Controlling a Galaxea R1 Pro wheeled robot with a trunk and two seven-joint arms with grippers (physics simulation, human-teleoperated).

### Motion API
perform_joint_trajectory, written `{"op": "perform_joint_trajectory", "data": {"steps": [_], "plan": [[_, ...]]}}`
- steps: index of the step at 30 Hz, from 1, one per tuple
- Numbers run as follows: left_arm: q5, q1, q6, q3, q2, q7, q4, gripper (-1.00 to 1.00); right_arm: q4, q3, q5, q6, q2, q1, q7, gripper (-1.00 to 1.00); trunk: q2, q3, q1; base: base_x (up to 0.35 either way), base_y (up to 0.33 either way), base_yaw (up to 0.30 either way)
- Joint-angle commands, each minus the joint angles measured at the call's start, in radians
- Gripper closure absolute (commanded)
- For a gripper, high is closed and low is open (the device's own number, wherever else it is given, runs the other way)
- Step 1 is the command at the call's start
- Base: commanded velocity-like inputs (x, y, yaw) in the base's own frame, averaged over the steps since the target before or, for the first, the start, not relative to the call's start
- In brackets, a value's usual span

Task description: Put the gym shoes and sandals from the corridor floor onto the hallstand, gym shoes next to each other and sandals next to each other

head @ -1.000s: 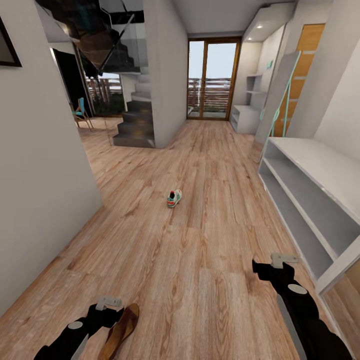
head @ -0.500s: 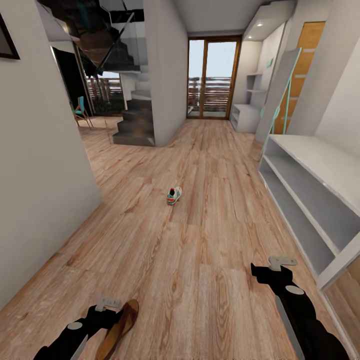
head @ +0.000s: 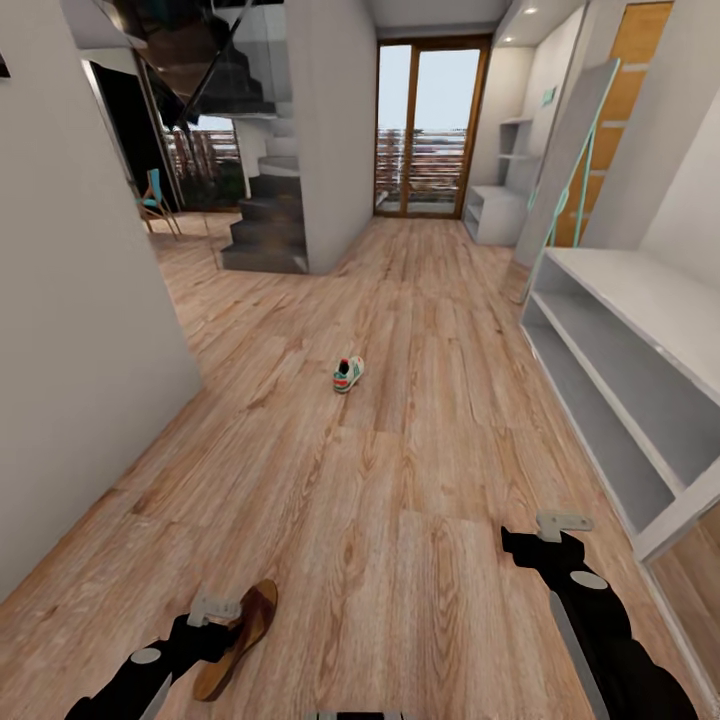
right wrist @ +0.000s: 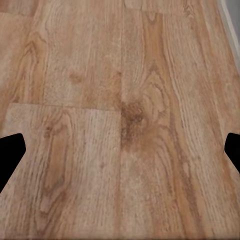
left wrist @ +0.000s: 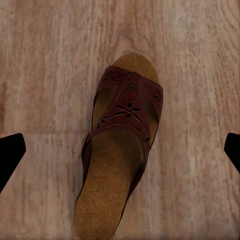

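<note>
One brown strappy sandal (head: 236,628) lies on the wood-plank corridor floor (head: 400,500) at the near left. My left gripper (head: 212,622) hovers right over it. In the left wrist view the sandal (left wrist: 122,150) lies lengthwise between the two spread fingertips (left wrist: 10,156), so the left gripper (left wrist: 120,155) is open and holds nothing. One white gym shoe (head: 348,374) with green stripes sits mid-corridor, further ahead. The pale hallstand (head: 640,300) runs along the right wall. My right gripper (head: 542,545) is open over bare floor (right wrist: 120,125). The second sandal and second gym shoe are out of view.
A grey wall (head: 80,380) closes the left side. Beyond it a dark staircase (head: 265,225) rises. A glass door (head: 425,130) ends the corridor, with another low white unit (head: 495,215) beside it. A tall panel (head: 565,170) leans past the hallstand.
The whole head view has shifted upward, so the camera has tipped down. More of the sandal now shows beside my left gripper. Both grippers stay open.
</note>
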Motion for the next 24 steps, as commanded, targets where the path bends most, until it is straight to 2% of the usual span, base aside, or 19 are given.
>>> {"op": "perform_joint_trajectory", "data": {"steps": [1, 22, 24], "plan": [[-0.010, 0.000, -0.001, 0.002, 0.000, -0.003, -0.001, -1.00, -0.001, 0.001, -0.001, 0.005, 0.000, 0.000, -0.004, -1.00, -0.001, -0.006, 0.000, 0.000, 0.000, 0.000], [-0.010, -0.001, -0.004, 0.003, 0.001, -0.003, -0.002, -1.00, -0.002, 0.000, -0.002, 0.005, 0.000, 0.000, -0.004, -1.00, -0.006, -0.121, 0.010, 0.000, 0.000, 0.000], [-0.010, -0.001, -0.006, 0.003, 0.001, -0.004, -0.003, -1.00, -0.002, -0.001, -0.002, 0.005, 0.000, 0.000, -0.004, -1.00, -0.006, -0.124, 0.010, 0.000, 0.000, 0.000]]}}
